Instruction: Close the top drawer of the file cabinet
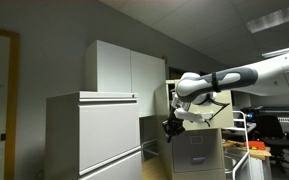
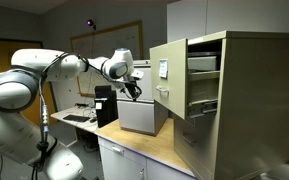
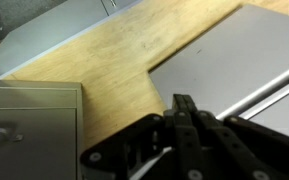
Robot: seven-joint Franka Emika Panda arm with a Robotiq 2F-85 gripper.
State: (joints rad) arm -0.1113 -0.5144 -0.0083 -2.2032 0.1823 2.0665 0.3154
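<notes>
The beige-grey file cabinet stands on a wooden counter; it also shows in an exterior view. Its top drawer is pulled out, the flat front with label holder and small handle facing my arm. My gripper hangs in the air a short way in front of that drawer front, not touching it; it also shows in an exterior view. In the wrist view the fingers are pressed together and hold nothing. A grey metal panel with a small handle lies at the lower left of that view.
A two-drawer grey metal cabinet sits on the wooden counter beside my gripper; its drawer fronts show in the wrist view. A wide white cabinet and tall white lockers stand nearby. Desks with monitors are behind.
</notes>
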